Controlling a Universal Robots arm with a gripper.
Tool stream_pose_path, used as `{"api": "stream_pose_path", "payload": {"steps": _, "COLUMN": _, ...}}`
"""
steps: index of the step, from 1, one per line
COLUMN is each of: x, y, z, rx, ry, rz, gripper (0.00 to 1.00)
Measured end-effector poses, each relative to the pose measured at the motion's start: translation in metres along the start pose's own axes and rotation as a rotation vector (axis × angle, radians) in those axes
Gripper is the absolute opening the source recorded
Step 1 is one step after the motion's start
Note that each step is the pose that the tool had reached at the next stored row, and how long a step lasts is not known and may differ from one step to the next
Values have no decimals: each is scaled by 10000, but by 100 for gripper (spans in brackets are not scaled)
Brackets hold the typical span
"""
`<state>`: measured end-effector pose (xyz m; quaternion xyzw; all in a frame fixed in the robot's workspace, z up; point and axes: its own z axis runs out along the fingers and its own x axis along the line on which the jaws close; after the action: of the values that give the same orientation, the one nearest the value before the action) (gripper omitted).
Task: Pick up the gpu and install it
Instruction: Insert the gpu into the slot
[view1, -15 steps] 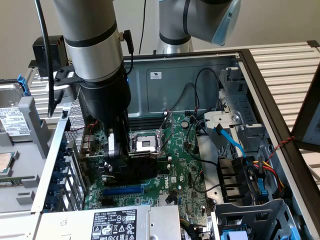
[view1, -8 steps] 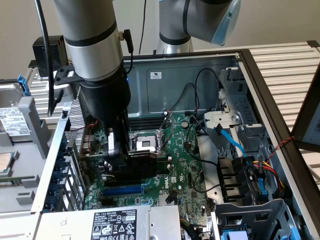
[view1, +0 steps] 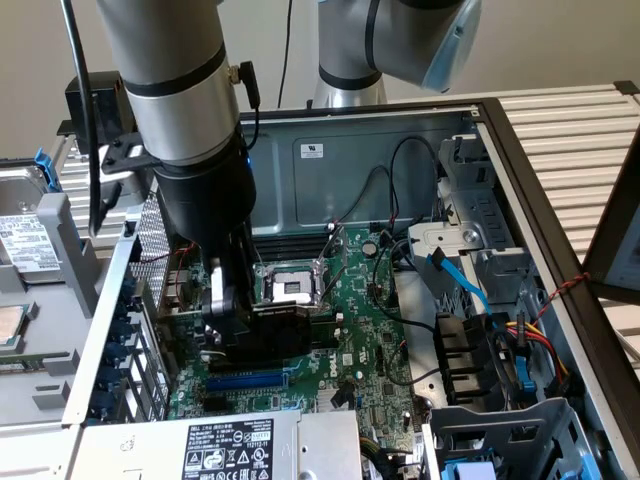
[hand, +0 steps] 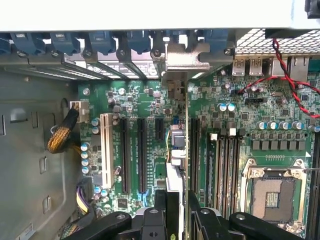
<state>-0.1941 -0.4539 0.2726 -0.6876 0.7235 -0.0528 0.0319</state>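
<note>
My gripper (view1: 230, 325) is down inside the open computer case, shut on the gpu (view1: 285, 322), a black card held on edge over the green motherboard (view1: 370, 330) just in front of the CPU socket (view1: 288, 285). The wrist view shows the gpu (hand: 176, 145) edge-on, running from between my black fingers (hand: 159, 212) up to its metal bracket (hand: 182, 57). The bracket sits at the case's rear slot openings. The card stands between the black expansion slots (hand: 142, 150) and the memory slots (hand: 225, 160). I cannot tell whether it is seated in a slot.
The grey power supply (view1: 230, 445) with its label lies at the case's near edge. Blue and black cables (view1: 460, 280) and drive cages crowd the exterior view's right. Red-black twisted wires (hand: 290, 75) cross the board. Blue slot clips (hand: 65, 42) line the rear wall.
</note>
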Motion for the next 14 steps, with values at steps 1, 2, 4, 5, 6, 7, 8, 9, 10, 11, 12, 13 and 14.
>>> {"api": "stream_pose_path", "payload": {"steps": 1, "x": 0, "y": 3, "z": 3, "rx": 12, "ry": 0, "rz": 4, "gripper": 27}}
{"api": "stream_pose_path", "payload": {"steps": 2, "x": 0, "y": 6, "z": 6, "rx": 23, "ry": -1, "rz": 6, "gripper": 27}}
{"api": "stream_pose_path", "payload": {"steps": 4, "x": 0, "y": 14, "z": 11, "rx": 32, "ry": -2, "rz": 8, "gripper": 27}}
{"api": "stream_pose_path", "payload": {"steps": 5, "x": 0, "y": 17, "z": 10, "rx": 32, "ry": 0, "rz": 10, "gripper": 27}}
{"api": "stream_pose_path", "payload": {"steps": 6, "x": 0, "y": 22, "z": 9, "rx": 31, "ry": 2, "rz": 14, "gripper": 27}}
{"api": "stream_pose_path", "payload": {"steps": 7, "x": 0, "y": 24, "z": 9, "rx": 32, "ry": 2, "rz": 16, "gripper": 27}}
{"api": "stream_pose_path", "payload": {"steps": 8, "x": 0, "y": 24, "z": 10, "rx": 33, "ry": 0, "rz": 16, "gripper": 27}}
{"api": "stream_pose_path", "payload": {"steps": 9, "x": 0, "y": 25, "z": 10, "rx": 34, "ry": -2, "rz": 18, "gripper": 27}}
{"api": "stream_pose_path", "payload": {"steps": 10, "x": 0, "y": 26, "z": 10, "rx": 33, "ry": -4, "rz": 22, "gripper": 27}}
{"api": "stream_pose_path", "payload": {"steps": 11, "x": 1, "y": 29, "z": 10, "rx": 32, "ry": -5, "rz": 28, "gripper": 27}}
{"api": "stream_pose_path", "payload": {"steps": 12, "x": 1, "y": 32, "z": 10, "rx": 32, "ry": -6, "rz": 38, "gripper": 27}}
{"api": "stream_pose_path", "payload": {"steps": 13, "x": 1, "y": 34, "z": 9, "rx": 31, "ry": -8, "rz": 44, "gripper": 27}}
{"api": "stream_pose_path", "payload": {"steps": 14, "x": 1, "y": 36, "z": 10, "rx": 31, "ry": -10, "rz": 54, "gripper": 27}}
